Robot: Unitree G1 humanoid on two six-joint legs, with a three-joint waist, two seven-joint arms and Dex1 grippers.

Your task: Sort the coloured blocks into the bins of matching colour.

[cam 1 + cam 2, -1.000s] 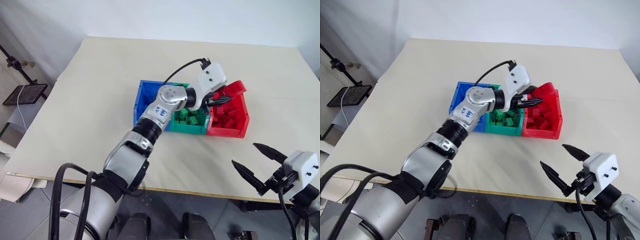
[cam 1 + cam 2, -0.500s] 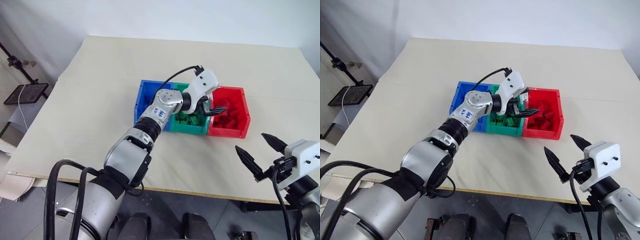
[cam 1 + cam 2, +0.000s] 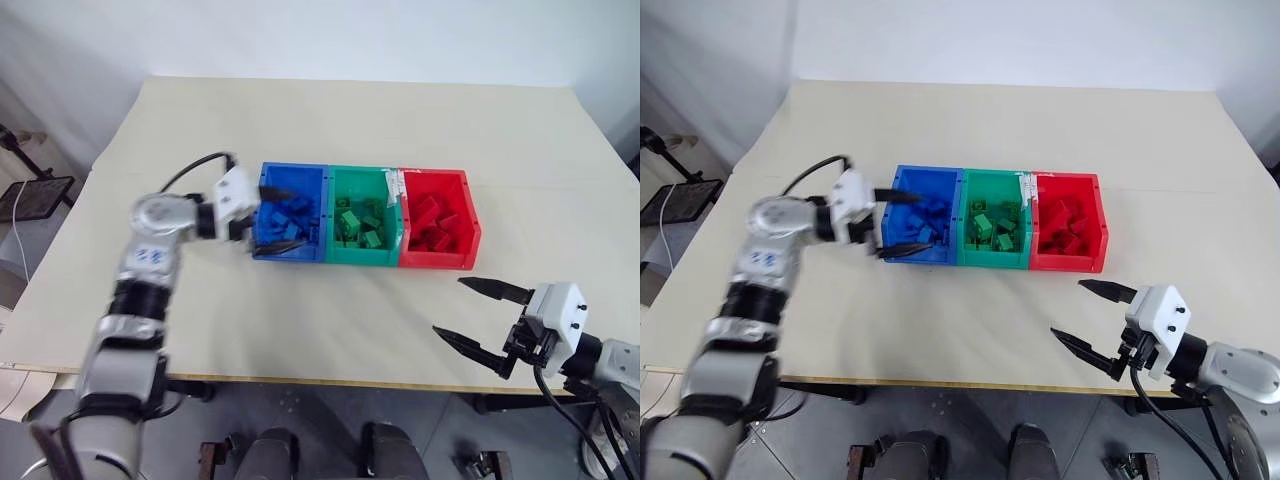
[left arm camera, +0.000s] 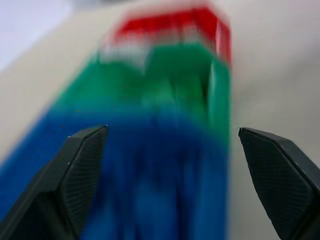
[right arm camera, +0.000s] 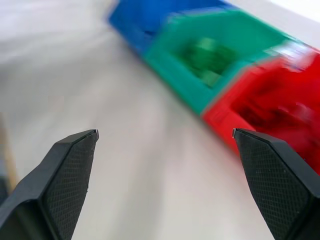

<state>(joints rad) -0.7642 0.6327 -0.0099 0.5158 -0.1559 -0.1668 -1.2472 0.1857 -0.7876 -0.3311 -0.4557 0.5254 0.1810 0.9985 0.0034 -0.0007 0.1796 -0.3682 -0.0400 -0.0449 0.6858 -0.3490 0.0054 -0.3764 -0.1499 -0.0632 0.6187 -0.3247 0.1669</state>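
While all 3 bins (image 3: 365, 258) are seen filled with coloured blocks (image 3: 350, 222) by matching colour, both the left gripper (image 3: 277, 218) and right gripper (image 3: 480, 315) are held wide open (empty), so sorting is judged complete.

Left arm swung away from the red bin to the blue one

The left gripper (image 3: 277, 219) had been pinched nearly shut over the red bin (image 3: 437, 262), with a red block held over its far side; it spread its fingers, the red block dropped in, and the gripper swept across to the blue bin's (image 3: 287, 253) outer end. The right gripper (image 3: 481, 318) turned slightly.
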